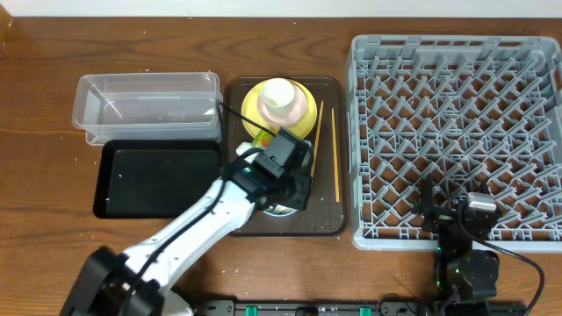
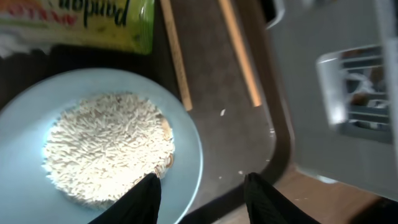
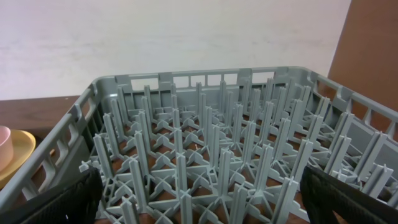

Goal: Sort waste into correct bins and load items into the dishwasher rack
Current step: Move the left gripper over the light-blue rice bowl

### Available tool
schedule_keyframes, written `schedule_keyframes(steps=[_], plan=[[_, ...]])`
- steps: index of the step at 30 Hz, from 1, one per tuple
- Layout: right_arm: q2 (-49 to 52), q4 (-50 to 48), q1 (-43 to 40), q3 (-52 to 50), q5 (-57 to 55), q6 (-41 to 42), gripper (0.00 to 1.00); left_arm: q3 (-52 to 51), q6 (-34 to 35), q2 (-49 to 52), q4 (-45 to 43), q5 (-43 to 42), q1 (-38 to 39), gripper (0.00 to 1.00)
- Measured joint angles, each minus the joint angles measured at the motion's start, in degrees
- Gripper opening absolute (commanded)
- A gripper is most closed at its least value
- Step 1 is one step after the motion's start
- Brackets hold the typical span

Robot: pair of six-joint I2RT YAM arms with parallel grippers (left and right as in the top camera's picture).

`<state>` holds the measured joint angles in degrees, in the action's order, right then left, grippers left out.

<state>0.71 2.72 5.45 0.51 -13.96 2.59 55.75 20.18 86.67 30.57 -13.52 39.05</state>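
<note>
The dishwasher rack stands right of the left pincer. Beneath that pincer sits the light blue bowl — jaws parted, gripping nothing, hovering above its rim, likely to lift it — with rice heaped inside, needing binning first. The right pincer gapes empty over the rack.

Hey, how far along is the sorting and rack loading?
Nothing looks done: the grey plastic dishwasher rack, clear plastic tub and shallow black tray all look empty. In hand: the left end effector is part open above the rim of the light blue bowl of white rice. Remaining: rice, yellow-green snack wrapper, wooden chopsticks, yellow plate.
</note>
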Motion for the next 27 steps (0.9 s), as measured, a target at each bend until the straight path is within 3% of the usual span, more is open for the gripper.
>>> schedule_keyframes(steps=[21,27], plan=[[0.00,0.00,0.00,0.00,0.00,-0.02,0.99,0.00,2.10,6.93,-4.02,4.07,3.76,0.46],[0.00,0.00,0.00,0.00,0.00,0.00,0.99,0.00,2.40,6.93,-3.52,6.91,3.76,0.38]])
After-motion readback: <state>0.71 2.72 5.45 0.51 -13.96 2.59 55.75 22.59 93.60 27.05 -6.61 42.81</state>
